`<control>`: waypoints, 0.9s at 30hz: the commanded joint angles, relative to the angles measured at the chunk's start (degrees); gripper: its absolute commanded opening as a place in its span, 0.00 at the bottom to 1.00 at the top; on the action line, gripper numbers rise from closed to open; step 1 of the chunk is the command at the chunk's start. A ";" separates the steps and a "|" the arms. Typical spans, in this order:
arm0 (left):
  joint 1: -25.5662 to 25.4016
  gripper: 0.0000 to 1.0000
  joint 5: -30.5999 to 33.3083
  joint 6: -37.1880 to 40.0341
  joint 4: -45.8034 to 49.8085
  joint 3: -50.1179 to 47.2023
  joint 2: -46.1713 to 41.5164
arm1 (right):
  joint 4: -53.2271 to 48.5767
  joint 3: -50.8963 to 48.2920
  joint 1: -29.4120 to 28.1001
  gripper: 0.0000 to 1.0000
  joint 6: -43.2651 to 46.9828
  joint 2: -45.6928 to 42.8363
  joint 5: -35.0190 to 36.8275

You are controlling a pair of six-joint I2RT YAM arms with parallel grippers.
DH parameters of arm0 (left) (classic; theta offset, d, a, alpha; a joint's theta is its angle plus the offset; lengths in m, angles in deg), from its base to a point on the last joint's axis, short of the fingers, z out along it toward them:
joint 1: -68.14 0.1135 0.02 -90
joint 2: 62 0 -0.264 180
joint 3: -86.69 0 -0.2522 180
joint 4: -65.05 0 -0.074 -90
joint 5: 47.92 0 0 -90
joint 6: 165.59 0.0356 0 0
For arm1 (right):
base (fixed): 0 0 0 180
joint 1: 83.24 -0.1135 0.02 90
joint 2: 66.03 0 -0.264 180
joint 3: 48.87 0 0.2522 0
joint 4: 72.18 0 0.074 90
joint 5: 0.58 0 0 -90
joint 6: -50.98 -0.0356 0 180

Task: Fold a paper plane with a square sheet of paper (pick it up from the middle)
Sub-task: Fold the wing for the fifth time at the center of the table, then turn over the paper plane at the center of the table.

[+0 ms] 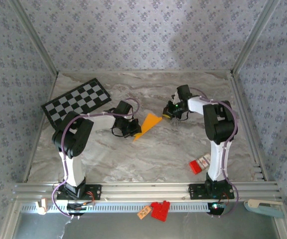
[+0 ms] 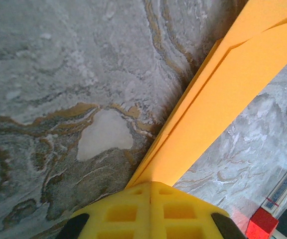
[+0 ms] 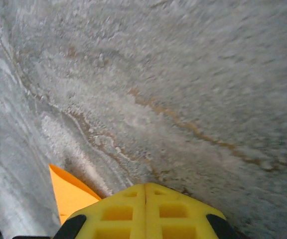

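Observation:
The orange-yellow sheet of paper (image 1: 149, 124) lies folded into a long pointed wedge in the middle of the marble table, its tip toward the near left. My left gripper (image 1: 129, 129) is shut, with its yellow fingertips (image 2: 151, 186) down at the paper's narrow end. From there the layered paper (image 2: 223, 94) fans away up and to the right. Whether the tip is pinched I cannot tell. My right gripper (image 1: 168, 114) is shut beside the wide end, nothing between its fingers (image 3: 146, 191); a paper corner (image 3: 71, 196) shows to its left.
A black-and-white checkered board (image 1: 77, 102) lies at the back left. A red and white box (image 1: 200, 163) sits by the right arm's base, also seen as a red block (image 2: 261, 224). Red pieces (image 1: 159, 209) lie on the front rail.

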 commanded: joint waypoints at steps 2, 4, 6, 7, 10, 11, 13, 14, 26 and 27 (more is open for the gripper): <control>-0.27 0.03 -0.26 -1.23 3.82 3.01 -2.34 | -2.64 -1.06 -0.67 0.09 0.50 -7.51 6.71; 0.15 0.11 -0.10 -1.45 4.57 5.07 -4.40 | -3.37 -2.34 -1.35 0.14 -0.11 -10.92 8.53; 1.06 0.20 0.89 -1.89 5.75 6.48 -6.62 | -4.87 -3.12 -2.81 0.21 -0.57 -13.98 10.90; 1.56 0.24 1.45 -1.85 6.24 6.62 -7.65 | -5.88 -3.25 -3.71 0.24 -0.85 -15.00 12.15; 3.75 0.35 3.43 -1.34 8.39 6.22 -10.67 | -9.99 -2.83 -7.01 0.39 -2.30 -17.23 16.67; 4.84 0.38 4.00 -1.02 9.26 5.69 -11.67 | -11.23 -2.89 -8.40 0.44 -3.05 -17.77 18.65; 6.63 0.46 5.75 -0.28 9.67 3.91 -13.69 | -11.59 -3.36 -11.19 0.51 -5.84 -18.45 19.42; 7.58 0.51 7.03 0.10 9.84 2.64 -15.03 | -12.32 -3.05 -12.73 0.53 -7.36 -18.41 20.04; 15.26 0.93 18.77 10.72 13.86 -7.63 -25.57 | -26.81 8.69 -22.85 0.66 -22.61 -7.53 32.13; 15.71 0.96 18.99 11.32 13.60 -8.25 -26.22 | -28.26 10.23 -23.45 0.66 -23.16 -6.26 33.01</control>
